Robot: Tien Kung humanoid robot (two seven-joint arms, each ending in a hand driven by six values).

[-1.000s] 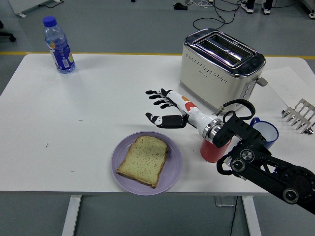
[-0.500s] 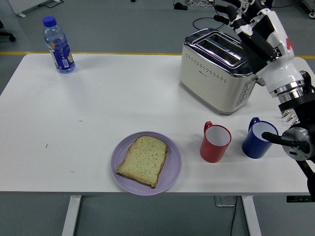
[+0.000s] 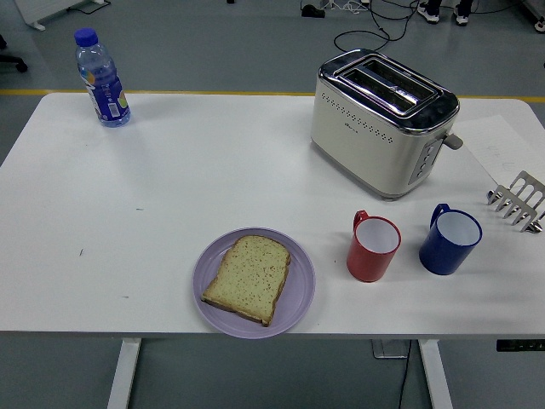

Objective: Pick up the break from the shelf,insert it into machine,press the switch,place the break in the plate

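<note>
Neither hand shows, so we cannot tell their state. Head view: bread lies on the purple plate, near centre. Toaster far right, slots empty. We judge the task done.

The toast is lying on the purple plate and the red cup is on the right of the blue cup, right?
Almost. The toast does lie on the purple plate, but the cups are the other way round: in the head view the red cup stands to the left of the blue cup, closer to the plate.
</note>
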